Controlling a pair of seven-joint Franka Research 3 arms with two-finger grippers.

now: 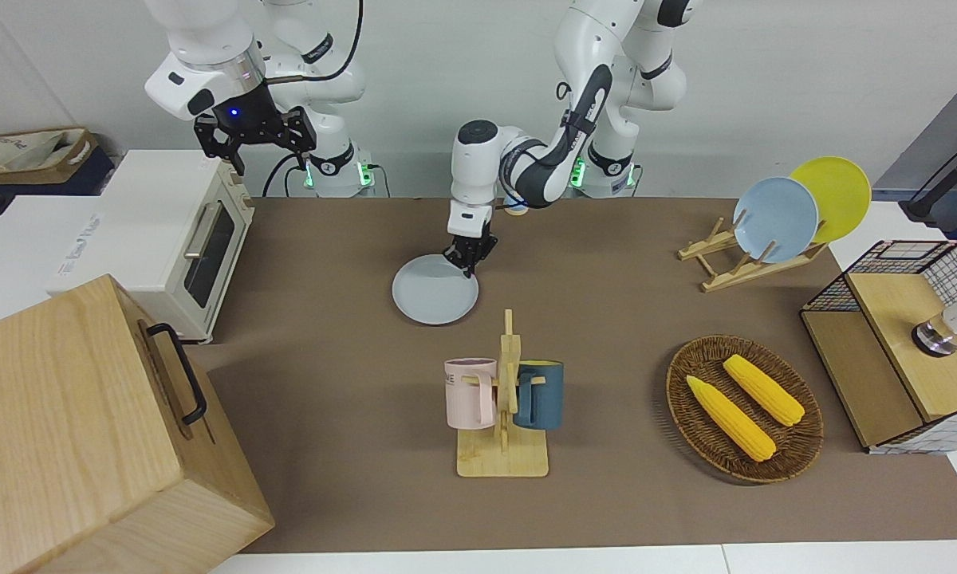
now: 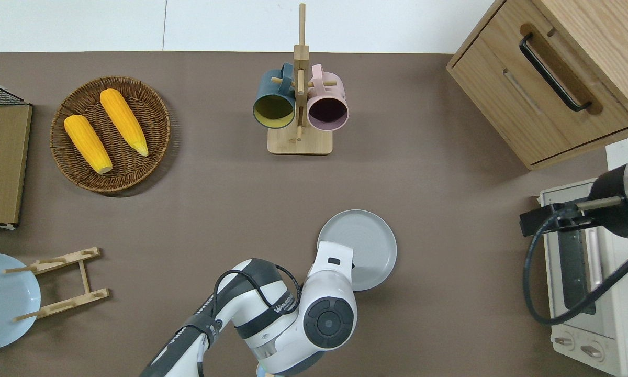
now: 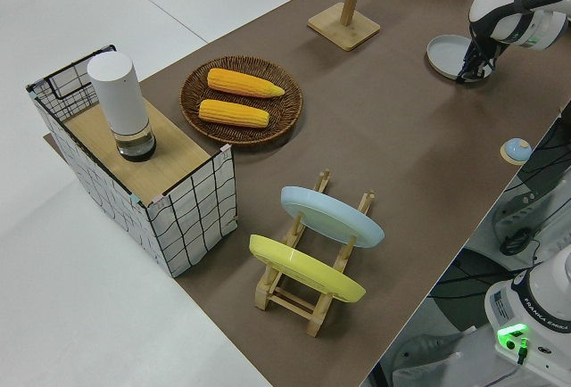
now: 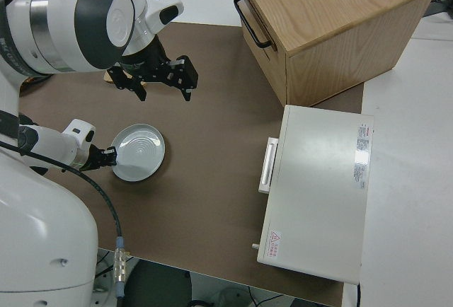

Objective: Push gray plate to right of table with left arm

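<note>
- The round, shallow, pale gray plate (image 1: 435, 289) lies flat on the brown-covered table (image 1: 606, 335), mid-table, nearer the robots than the wooden two-mug rack (image 1: 502, 414).
- It looks rigid, light and likely to slide easily on the sheet; a low push against its raised rim, on the edge toward the left arm's end, should move it.
- The left arm's black gripper (image 1: 468, 257) sits at that rim; its fingers are closed.
- The right arm is parked, its gripper (image 1: 254, 135) spread wide and empty.

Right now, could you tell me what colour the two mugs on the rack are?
One mug is pink, the other mug dark teal-blue; clearest from the front.
</note>
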